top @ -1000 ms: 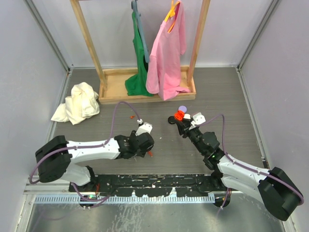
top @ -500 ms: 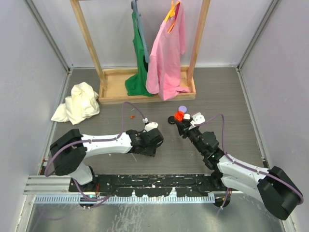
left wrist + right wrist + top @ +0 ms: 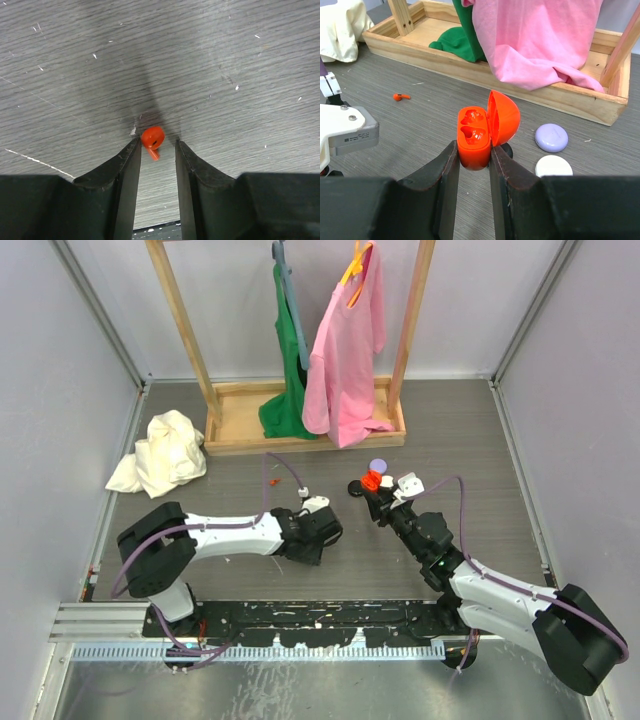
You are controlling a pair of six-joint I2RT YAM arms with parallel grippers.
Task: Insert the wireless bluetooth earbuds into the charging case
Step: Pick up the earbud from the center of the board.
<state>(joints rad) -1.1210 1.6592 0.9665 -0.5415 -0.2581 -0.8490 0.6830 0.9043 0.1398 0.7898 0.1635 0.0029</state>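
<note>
Status: left gripper sits low over the tabletop [image 3: 225, 75], grey wood-grain; right gripper is higher up.

Left side: left fingers [image 3: 135, 151] point down at the surface and stand apart w/ a narrow gap. Orange earbud [image 3: 152, 138] lies on the tabletop right between the tips, stem toward the cam. It sits closer to one tip than the other, and we can't tell if it touches either. We see no clamp on it and no lift. In the top view that spot is near the tabletop's front edge, under the left gripper.

Right side: right fingers [image 3: 451, 152] are clamped on the charging case [image 3: 472, 135]. Case is orange and upright, gripped on the lower body w/ one finger per side. Lid [image 3: 504, 116] is swung open to the right and stands roughly vertical. Two moulded pockets show in the open top; we can't tell whether anything sits in them.

Second earbud [image 3: 400, 96], also orange, lies on the tabletop well apart from the case. It's off to the left in the right wrist view, near the wooden rack base [image 3: 485, 75].

Other stuff:
- Lavender puck [image 3: 551, 137] and white puck [image 3: 553, 166] lie just beside each other, right of the case.
- Pink shirt [image 3: 540, 40] and green garment [image 3: 457, 47] hang on the rack, w/ hems piled in the base.
- Cream cloth [image 3: 165, 455] is bunched at the far left, just behind the left arm.
</note>
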